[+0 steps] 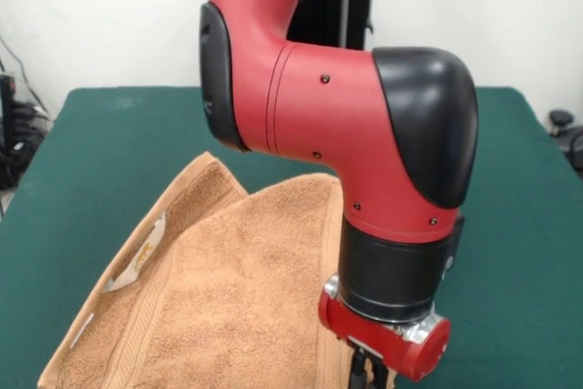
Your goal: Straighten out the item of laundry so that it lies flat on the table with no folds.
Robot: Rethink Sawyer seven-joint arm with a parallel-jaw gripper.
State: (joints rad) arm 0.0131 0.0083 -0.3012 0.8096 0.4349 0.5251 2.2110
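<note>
Front view: the towel [228, 298] is seen folded over itself on the green tabletop [100, 143], so flattening is judged unfinished. The hand [369, 373] is cropped low over the cloth; its opening cannot be told.

A plain white wall [100, 15] fills the background, evenly lit, with no strong shadows on it. At the left edge, dark equipment [11, 125] sits in a cluster with thin cables [20, 75] trailing up the wall (what the devices are cannot be made out). At the right edge, a small black object [563, 120] with a rounded top stands low against the wall.
</note>
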